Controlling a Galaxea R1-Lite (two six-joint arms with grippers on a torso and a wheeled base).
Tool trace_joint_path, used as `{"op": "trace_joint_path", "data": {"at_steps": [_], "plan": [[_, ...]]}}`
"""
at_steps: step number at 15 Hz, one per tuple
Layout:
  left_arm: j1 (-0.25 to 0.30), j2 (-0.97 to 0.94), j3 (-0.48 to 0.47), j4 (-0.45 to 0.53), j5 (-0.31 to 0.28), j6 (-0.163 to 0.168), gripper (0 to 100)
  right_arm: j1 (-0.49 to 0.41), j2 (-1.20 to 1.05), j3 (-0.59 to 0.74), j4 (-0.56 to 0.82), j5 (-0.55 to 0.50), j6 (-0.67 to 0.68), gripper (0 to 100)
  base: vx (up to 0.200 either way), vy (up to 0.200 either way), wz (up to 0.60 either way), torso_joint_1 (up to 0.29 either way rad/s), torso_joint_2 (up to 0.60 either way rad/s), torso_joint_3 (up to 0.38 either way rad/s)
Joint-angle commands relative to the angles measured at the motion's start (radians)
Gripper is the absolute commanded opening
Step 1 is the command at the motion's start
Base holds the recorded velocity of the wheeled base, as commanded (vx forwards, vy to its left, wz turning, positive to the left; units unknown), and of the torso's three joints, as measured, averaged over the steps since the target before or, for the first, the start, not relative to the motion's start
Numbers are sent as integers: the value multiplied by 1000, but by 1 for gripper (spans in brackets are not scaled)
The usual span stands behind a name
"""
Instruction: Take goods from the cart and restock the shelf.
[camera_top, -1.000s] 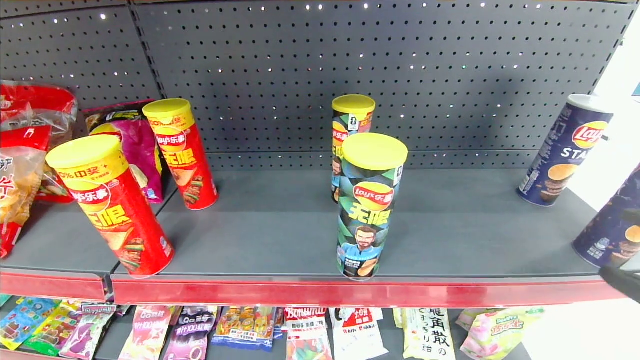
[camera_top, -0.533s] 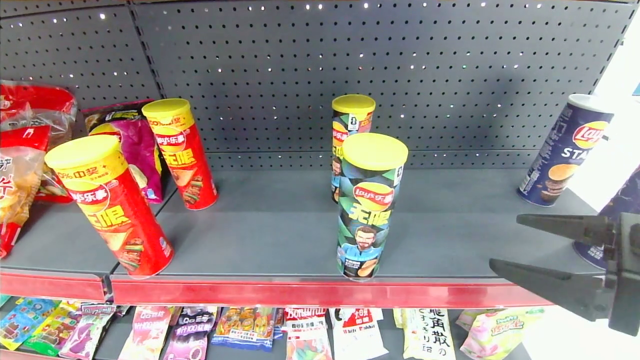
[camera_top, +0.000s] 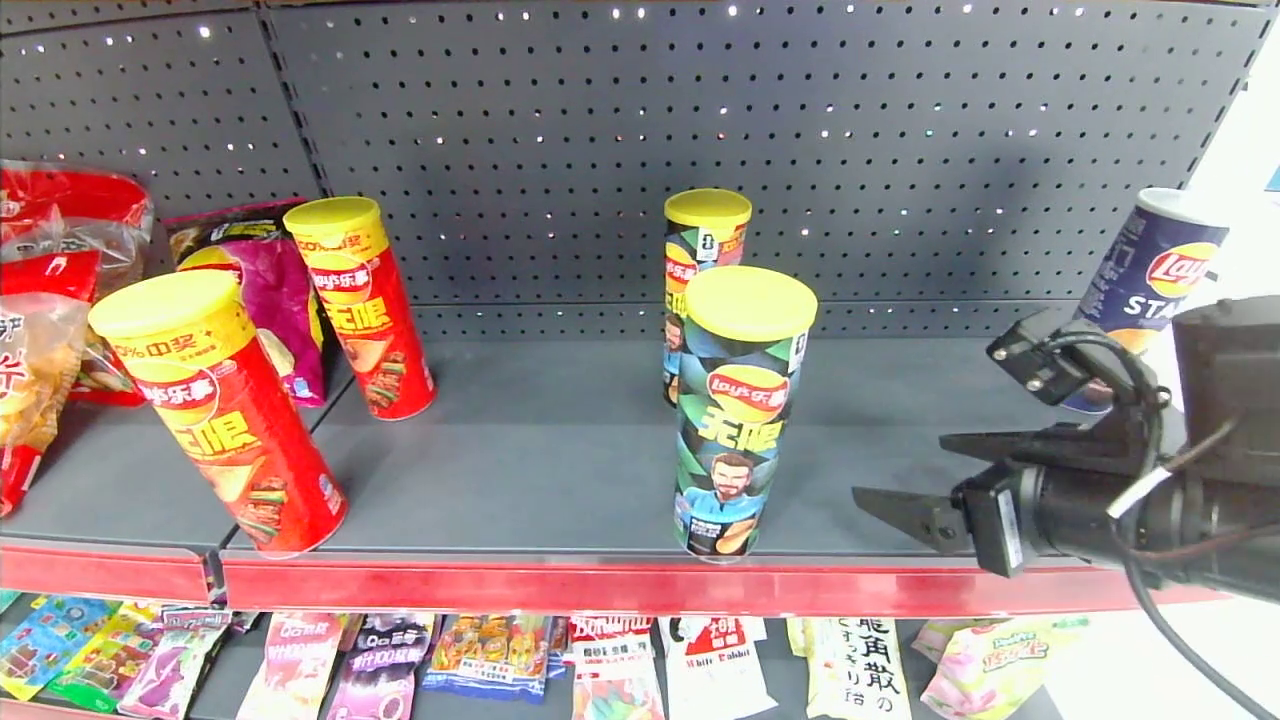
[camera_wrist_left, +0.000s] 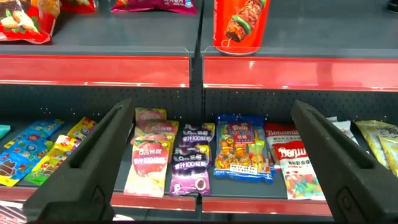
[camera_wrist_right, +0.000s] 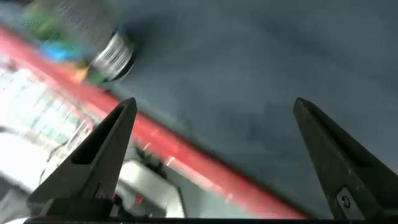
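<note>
Right gripper (camera_top: 900, 468): has just swung in from the right, jaws wide, empty (nothing carried).
Green can (camera_top: 740, 410): upright at the shelf (camera_top: 520, 450) front edge, near those tips.
Left gripper (camera_wrist_left: 211, 106): wide, empty.
Meaning: likely adjusting stock, not delivering.

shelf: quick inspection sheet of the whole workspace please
surface: grey shelf with a red front lip, bare stretches between the cans
job's things: two red cans at left; two green cans in the middle, one behind the other; blue can at right rear
clutter: snack bags at far left; packets on the level below
end effectors: right end effector open, empty, over the shelf's right front; left end effector open, empty, facing the packets
cables: black cable hanging off the right arm
surroundings: pegboard behind
</note>
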Motion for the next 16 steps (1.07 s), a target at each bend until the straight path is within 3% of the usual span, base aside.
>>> {"op": "trace_joint_path", "data": {"at_steps": [1, 16], "plan": [[1, -4, 0, 1, 1, 0, 100, 1, 117, -9, -57, -29, -3, 100, 0, 0, 0, 0, 0, 0], [1, -4, 0, 1, 1, 0, 100, 87, 228, -89, -64, -96, -22, 100, 0, 0, 0, 0, 0, 0]]}}
